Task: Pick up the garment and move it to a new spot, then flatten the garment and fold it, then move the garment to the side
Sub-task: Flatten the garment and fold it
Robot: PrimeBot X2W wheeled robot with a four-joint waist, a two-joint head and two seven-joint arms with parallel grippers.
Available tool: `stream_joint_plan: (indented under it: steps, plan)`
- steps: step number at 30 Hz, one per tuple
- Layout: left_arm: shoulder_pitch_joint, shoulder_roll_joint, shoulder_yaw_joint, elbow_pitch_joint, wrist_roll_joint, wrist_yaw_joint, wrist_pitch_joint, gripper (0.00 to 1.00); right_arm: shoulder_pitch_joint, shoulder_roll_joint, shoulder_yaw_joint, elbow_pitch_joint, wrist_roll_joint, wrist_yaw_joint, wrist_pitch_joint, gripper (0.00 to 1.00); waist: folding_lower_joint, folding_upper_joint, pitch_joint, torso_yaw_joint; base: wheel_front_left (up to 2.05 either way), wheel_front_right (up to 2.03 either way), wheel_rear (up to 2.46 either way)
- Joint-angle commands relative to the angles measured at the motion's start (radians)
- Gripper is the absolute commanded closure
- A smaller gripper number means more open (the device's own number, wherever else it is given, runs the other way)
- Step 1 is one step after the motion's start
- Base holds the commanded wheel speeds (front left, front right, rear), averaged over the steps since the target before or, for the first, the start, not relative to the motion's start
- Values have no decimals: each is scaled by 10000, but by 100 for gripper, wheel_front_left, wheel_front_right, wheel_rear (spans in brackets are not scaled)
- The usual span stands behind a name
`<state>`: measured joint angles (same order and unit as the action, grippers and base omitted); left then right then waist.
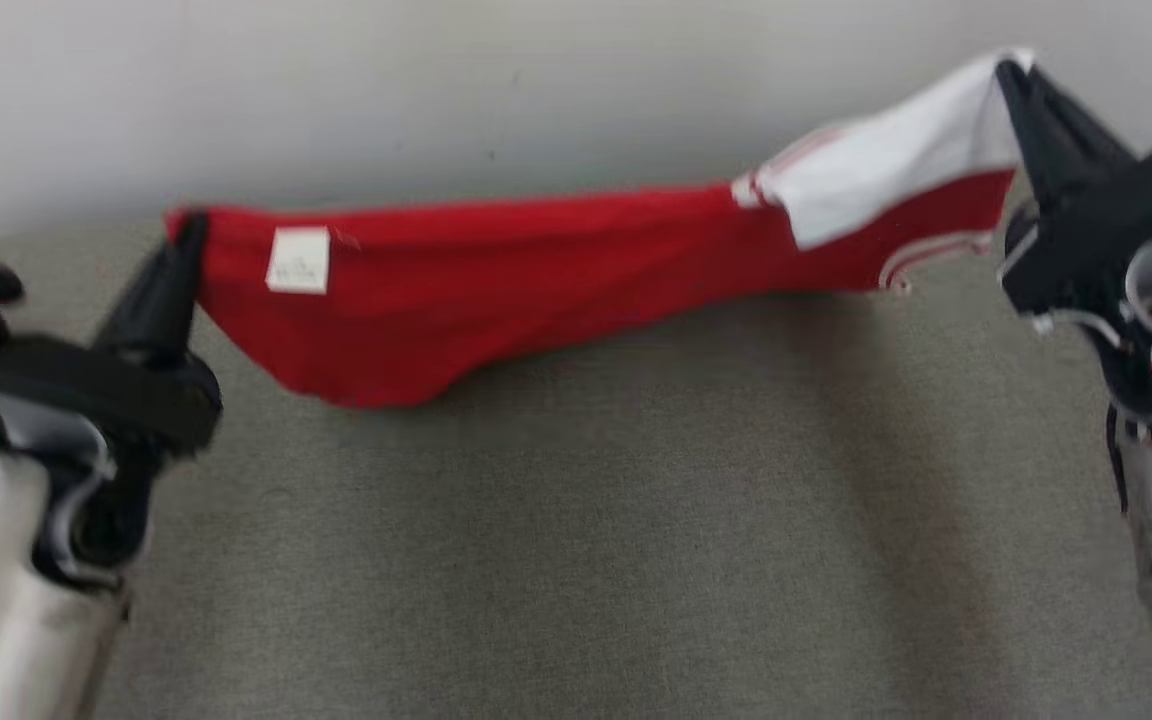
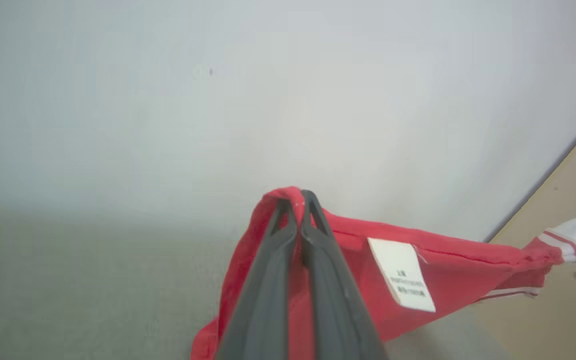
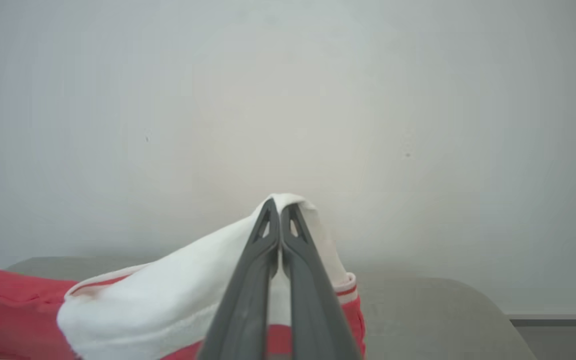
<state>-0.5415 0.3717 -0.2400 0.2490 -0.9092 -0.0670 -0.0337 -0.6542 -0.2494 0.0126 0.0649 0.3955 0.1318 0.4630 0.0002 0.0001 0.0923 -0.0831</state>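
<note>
The garment is red with a white sleeve and a white care label. It hangs stretched between my two grippers above the grey cloth surface, sagging near its left part. My left gripper is shut on its red left end; in the left wrist view my left gripper pinches a red fold. At the upper right, my right gripper is shut on the white sleeve end, held higher than the left. My right gripper clamps the white fabric in the right wrist view.
A pale wall rises just behind the grey surface. The surface's rounded far edge shows in the right wrist view, and a tan floor lies beyond it in the left wrist view.
</note>
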Motion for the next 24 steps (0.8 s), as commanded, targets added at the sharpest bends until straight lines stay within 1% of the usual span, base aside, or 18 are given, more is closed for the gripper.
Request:
stream_joint_plan:
  steps: [1,4,6,9,12,13,15,18,22,24]
  plan:
    - [-1157,264,89,75,115,-77,314,100,-1354,-286,493,662,-56,-19,-525,100,-2,-1,995,-510,0,0,0]
    - [-2747,641,67,313,292,-193,730,100,-3121,-321,890,1884,-106,-19,-1328,100,-2,-1,1550,-650,0,0,0]
    - [-3650,673,127,389,324,-148,873,100,-4144,-137,810,2595,86,-19,-1755,100,-2,-1,1933,-700,0,0,0]
    - [-4717,775,143,595,470,-72,1019,100,-5254,60,721,3565,350,-19,-2013,100,-2,-1,2512,-727,0,0,0]
    - [-5602,789,122,794,658,-25,1030,100,-6171,-45,933,4236,237,-19,-2122,100,-2,-1,3158,-733,0,0,0]
    - [-5602,789,122,794,658,-25,1030,100,-6171,-45,933,4236,237,-19,-2122,100,-2,-1,3158,-733,0,0,0]
    - [-6152,747,203,964,743,28,856,100,-6690,-13,759,4665,250,-19,-2380,100,-2,-1,3573,-739,0,0,0]
    - [-6819,898,138,1218,1159,-6,446,100,-7392,94,543,5248,-3,-19,-3029,100,-2,-1,4050,-776,0,0,0]
    - [-7641,1161,6,1515,1934,-26,-362,100,-8307,293,20,5980,-492,-20,-4373,100,-2,-1,4401,-841,0,0,0]
    - [-8013,1355,-221,1625,2507,-105,-796,100,-8801,343,-339,6311,-752,-20,-5142,100,-2,-1,4480,-856,0,0,0]
